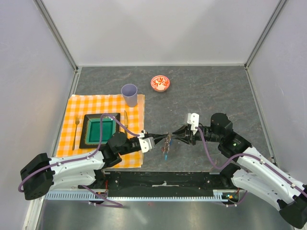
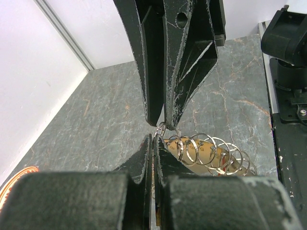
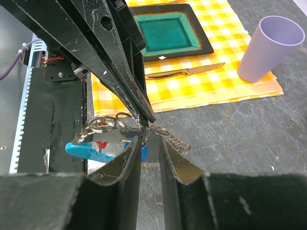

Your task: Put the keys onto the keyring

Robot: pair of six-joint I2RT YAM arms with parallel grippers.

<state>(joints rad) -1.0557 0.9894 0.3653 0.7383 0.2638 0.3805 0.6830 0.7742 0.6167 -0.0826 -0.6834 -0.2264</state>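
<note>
Keyring (image 1: 167, 143) hangs near desk (image 1: 216, 86) front edge, betw both arms. L fingers (image 2: 136, 165) clamped tight on it; R fingers (image 3: 125, 163) slightly apart astride a ring (image 3: 144, 128), we can't tell if pinching. Blue fob (image 3: 86, 149) dangles below. Farther back we see purple cup (image 1: 129, 94), then red bowl (image 1: 160, 83).
</note>
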